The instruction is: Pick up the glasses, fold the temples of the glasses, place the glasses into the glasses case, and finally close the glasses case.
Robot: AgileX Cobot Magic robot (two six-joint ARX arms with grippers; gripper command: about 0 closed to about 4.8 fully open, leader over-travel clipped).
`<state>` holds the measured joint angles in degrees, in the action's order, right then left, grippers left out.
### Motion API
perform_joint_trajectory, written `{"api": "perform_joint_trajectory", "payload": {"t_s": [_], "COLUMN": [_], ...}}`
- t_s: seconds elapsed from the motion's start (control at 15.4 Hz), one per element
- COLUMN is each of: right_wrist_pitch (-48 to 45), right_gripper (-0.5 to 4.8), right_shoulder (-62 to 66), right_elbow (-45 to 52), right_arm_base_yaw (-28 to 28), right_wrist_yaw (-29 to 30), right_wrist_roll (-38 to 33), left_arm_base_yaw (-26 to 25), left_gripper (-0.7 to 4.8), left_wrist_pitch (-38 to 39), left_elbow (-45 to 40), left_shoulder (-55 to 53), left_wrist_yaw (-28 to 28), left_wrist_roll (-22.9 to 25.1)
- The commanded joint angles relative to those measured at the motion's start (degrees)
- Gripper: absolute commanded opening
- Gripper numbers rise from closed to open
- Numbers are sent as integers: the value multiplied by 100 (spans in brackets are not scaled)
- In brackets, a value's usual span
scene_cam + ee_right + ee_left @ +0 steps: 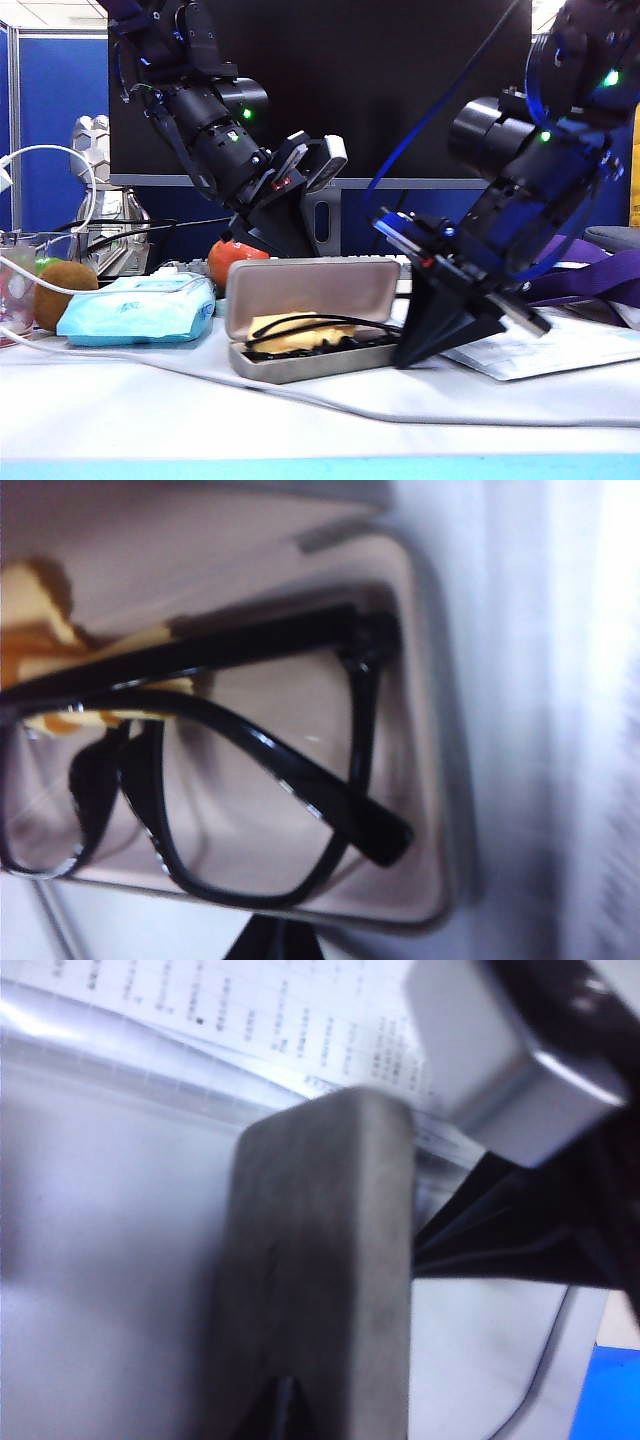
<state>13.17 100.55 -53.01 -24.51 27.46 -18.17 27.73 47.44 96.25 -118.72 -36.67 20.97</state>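
The glasses case lies open mid-table with its grey lid standing up. The black glasses rest inside on the tan lining and a yellow cloth. The temples are folded across the lenses. My left gripper is shut and empty, and its tips press the outer back of the lid. My right gripper is shut and empty, its tip on the table at the case's right end. In the right wrist view the right gripper sits just outside the case rim, by the frame.
A light-blue wipes pack, a kiwi and a glass stand to the left. A red fruit is behind the case. A sleeved paper sheet and purple strap lie on the right. A white cable crosses the front.
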Motion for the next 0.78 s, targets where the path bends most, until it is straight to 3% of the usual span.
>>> {"api": "perform_joint_trajectory", "payload": {"t_s": [0.07, 0.78], "right_wrist_pitch": [-417, -807], "right_gripper": [-1, -1], "right_shoulder": [90, 90], "right_elbow": [7, 7], "right_arm_base_yaw": [-28, -26], "right_wrist_yaw": [122, 94], "right_wrist_roll": [-308, -439], "left_arm_base_yaw": [17, 195], "left_gripper": [-5, -5], "left_wrist_pitch": [28, 142], "left_elbow": [13, 0], "left_shoulder": [28, -7], "left_wrist_yaw": [-199, -50], "left_wrist_roll": [0, 24]}}
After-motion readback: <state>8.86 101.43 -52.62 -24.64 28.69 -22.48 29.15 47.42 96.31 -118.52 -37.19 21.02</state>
